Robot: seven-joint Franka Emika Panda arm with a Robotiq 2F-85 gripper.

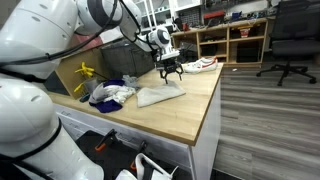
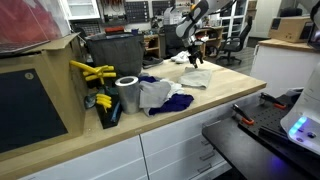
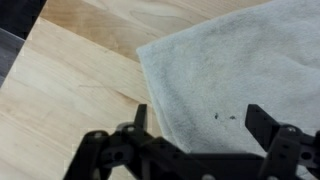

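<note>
A light wooden bench (image 1: 180, 112) stands on white drawer cabinets (image 2: 185, 150). The floor (image 1: 265, 120) is grey wood-look plank. A wooden shelving unit (image 1: 235, 42) lines the rear wall, with a black office chair (image 1: 288, 45) beside it.

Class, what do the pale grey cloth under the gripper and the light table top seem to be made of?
The pale grey cloth looks like terry fabric, matte: nubbly surface, soft edge. The light table top seems wood, smooth-finished: grain lines show.
</note>
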